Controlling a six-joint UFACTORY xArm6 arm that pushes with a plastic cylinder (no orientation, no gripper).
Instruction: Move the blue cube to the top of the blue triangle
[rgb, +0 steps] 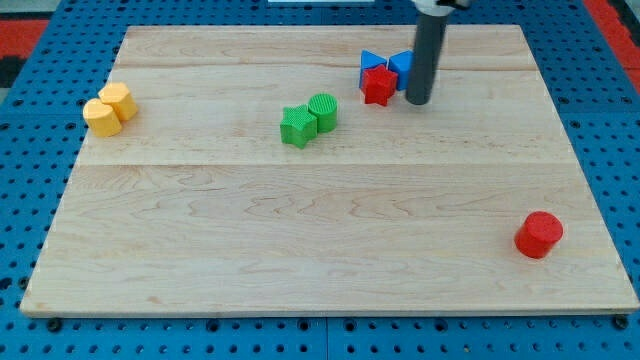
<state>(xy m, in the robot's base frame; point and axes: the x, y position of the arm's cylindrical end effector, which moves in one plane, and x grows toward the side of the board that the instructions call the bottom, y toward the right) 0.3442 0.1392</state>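
The blue cube (401, 64) sits near the view's top, partly hidden behind my rod. The blue triangle (371, 62) lies just to its left, close to it. A red star (378, 85) sits right below the triangle, touching it. My tip (418, 101) rests on the board just below and to the right of the blue cube, to the right of the red star.
A green star (297, 126) and a green cylinder (323, 110) sit together left of centre. Two yellow blocks (109, 109) sit at the view's left. A red cylinder (539, 234) stands at the lower right. The wooden board (300, 250) lies on a blue pegboard.
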